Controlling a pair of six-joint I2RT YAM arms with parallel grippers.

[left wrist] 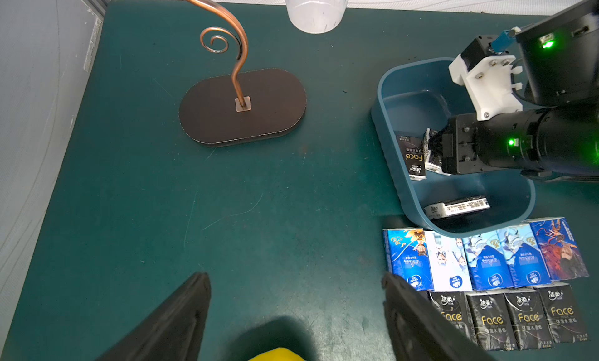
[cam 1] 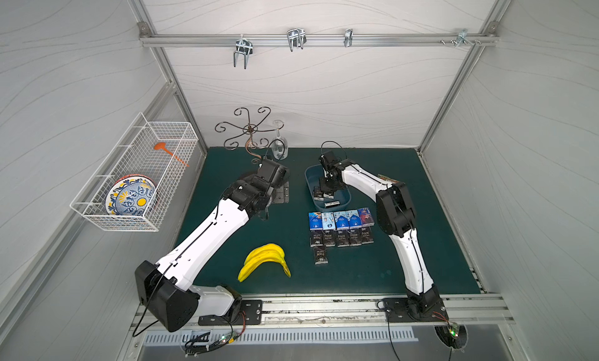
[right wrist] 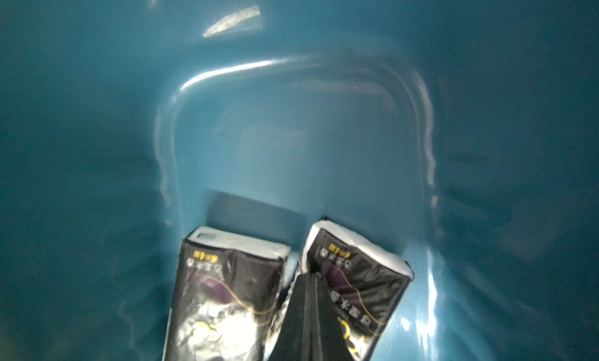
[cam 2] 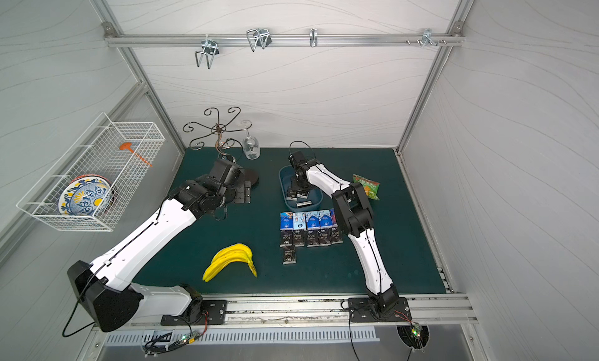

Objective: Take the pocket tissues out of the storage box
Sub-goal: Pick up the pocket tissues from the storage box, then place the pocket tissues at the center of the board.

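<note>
Pinching black packet (right wrist: 363, 272) inside box (cam 1: 311, 178) with right gripper (right wrist: 312, 274), closed tight. Hovering left gripper (left wrist: 295, 275) spread wide over mat (left wrist: 146, 197), nothing gripped.

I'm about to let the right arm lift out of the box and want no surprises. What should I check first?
1. Right gripper shut on a packet: ok, jaws pinch its wrapper.
2. Grip firm enough to lift: cannot tell.
3. Neighbour packet clear of the jaws: cannot tell, it lies close alongside.
4. Third packet apart, by the box wall: ok.
5. Left gripper clear of the box: ok, open over the mat.
6. Room beside the lone packet on the mat: ok.
</note>
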